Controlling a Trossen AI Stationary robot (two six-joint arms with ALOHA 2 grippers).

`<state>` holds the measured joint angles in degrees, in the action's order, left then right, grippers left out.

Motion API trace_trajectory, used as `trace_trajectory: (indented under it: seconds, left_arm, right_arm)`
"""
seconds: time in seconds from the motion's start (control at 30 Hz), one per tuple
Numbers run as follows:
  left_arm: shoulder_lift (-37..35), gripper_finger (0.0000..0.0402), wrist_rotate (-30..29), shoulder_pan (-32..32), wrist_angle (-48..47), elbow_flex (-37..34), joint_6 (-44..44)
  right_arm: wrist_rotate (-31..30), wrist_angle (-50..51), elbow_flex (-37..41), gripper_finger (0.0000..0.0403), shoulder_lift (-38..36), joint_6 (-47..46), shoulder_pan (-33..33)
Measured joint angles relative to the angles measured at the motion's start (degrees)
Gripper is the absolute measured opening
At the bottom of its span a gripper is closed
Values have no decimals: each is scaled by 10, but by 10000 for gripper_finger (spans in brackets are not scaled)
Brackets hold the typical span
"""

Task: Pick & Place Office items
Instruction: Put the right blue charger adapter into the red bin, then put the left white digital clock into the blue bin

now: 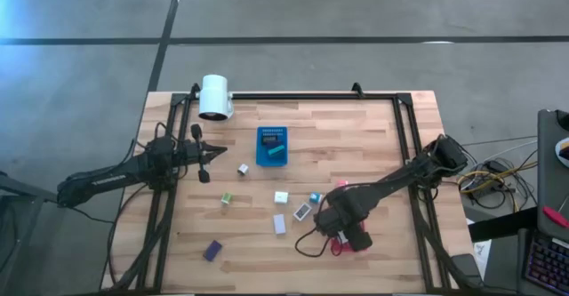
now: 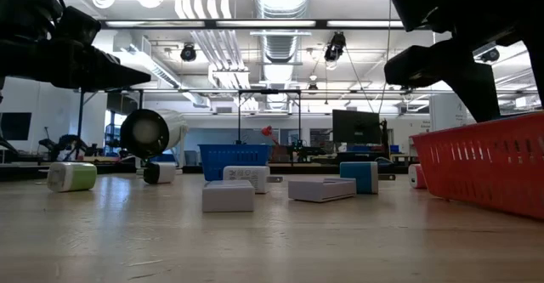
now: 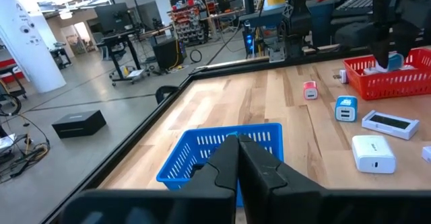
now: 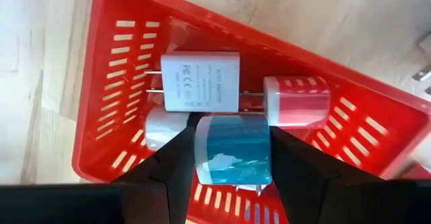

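Observation:
My right gripper (image 4: 231, 135) is over the red tray (image 4: 114, 126), shut on a teal-and-white block (image 4: 232, 150). A white charger block (image 4: 201, 81), a pink-and-white block (image 4: 295, 101) and another white piece (image 4: 161, 128) lie on the tray's floor. On the table lie more small items: white (image 1: 242, 168), green (image 1: 226, 198), white (image 1: 281, 196), teal (image 1: 314, 197), purple (image 1: 212, 250) and pink (image 1: 341, 183). My left gripper (image 3: 237, 158) is shut, holds nothing, and hovers near the blue tray (image 3: 202, 150). My right gripper pinches the teal-and-white block by two opposite sides (image 4: 202, 153), one finger (image 4: 176, 163) on each. It comes from above, pointing down into the red tray. The block sits level between the fingers, over the pieces on the tray's floor.
A white cylinder-shaped device (image 1: 214, 96) lies at the table's far left. The blue tray (image 1: 272, 145), with dark pieces in it, stands at the far middle. A black frame runs along the table's edges (image 1: 311, 94). The red tray's wall (image 2: 493, 160) stands at the near right.

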<state>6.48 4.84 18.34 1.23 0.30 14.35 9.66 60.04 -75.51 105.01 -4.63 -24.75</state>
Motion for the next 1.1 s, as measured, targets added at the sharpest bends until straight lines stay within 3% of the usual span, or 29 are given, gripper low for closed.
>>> trace_trajectory:
  seconds: [0.73,0.9,1.0,1.1]
  left_arm:
    - [0,8,0,0,0,0,0]
    - [0,10,0,0,0,0,0]
    - [0,13,0,0,0,0,0]
    - [0,13,0,0,0,0,0]
  right_arm:
    - [-2,-5,-2,198,-11,1,2]
    - [-25,-16,-17,190,-73,54,6]
    - [-84,-87,-15,180,-142,103,12]
    - [-99,-182,6,167,-231,141,25]
